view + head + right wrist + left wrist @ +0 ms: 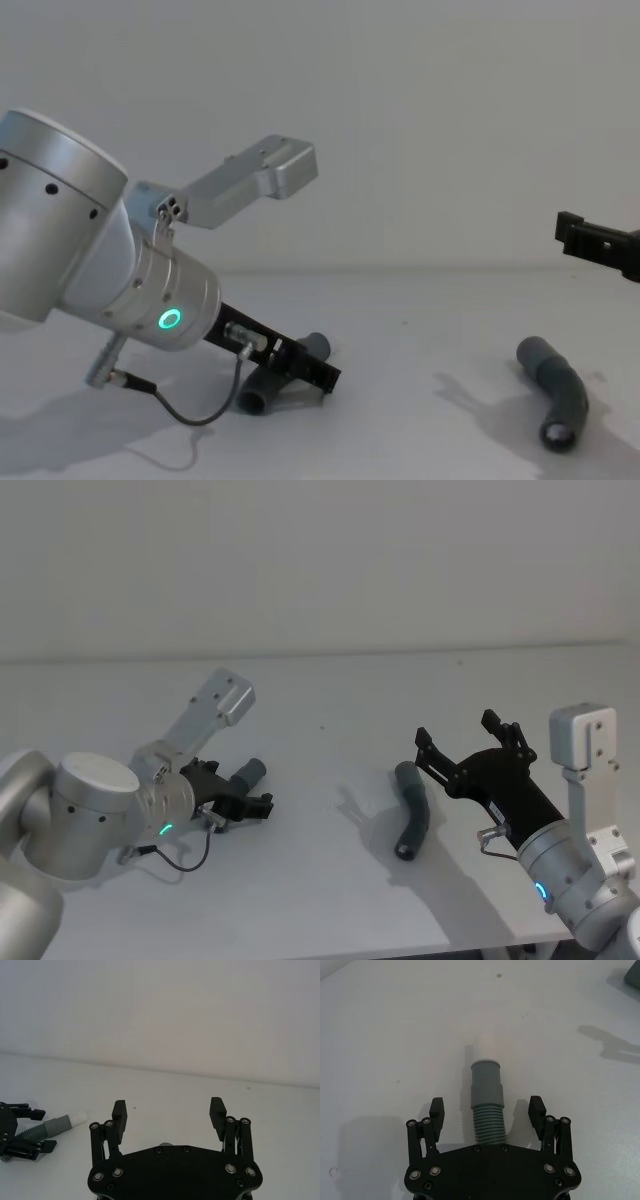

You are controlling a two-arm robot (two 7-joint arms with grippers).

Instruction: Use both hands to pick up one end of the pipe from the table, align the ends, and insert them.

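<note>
White matte surface (320,700) carries both hose pieces, which lie well apart from each other. The first hose piece (487,1105) lies on the robot's left side of the surface, under the left gripper (487,1110). The left gripper sits low over the surface and is tilted forward. Its fingers (436,1110) stand wide, one on each side of the ribbed section, with a visible gap between each finger and the hose. The smooth grey cuff (486,1080) of this piece projects forward past the fingertips and ends in a narrower white tip (486,1046). The second hose piece (413,810) lies on the right side of the surface. It is bent at its middle, and one open end faces the robot. The right gripper (455,727) hangs above the surface near the second hose piece and does not touch it. Its fingers (119,1112) stand wide with nothing between them. In the right wrist view, the left gripper and the first hose piece appear farther off, with the white tip pointing away from the left arm.
</note>
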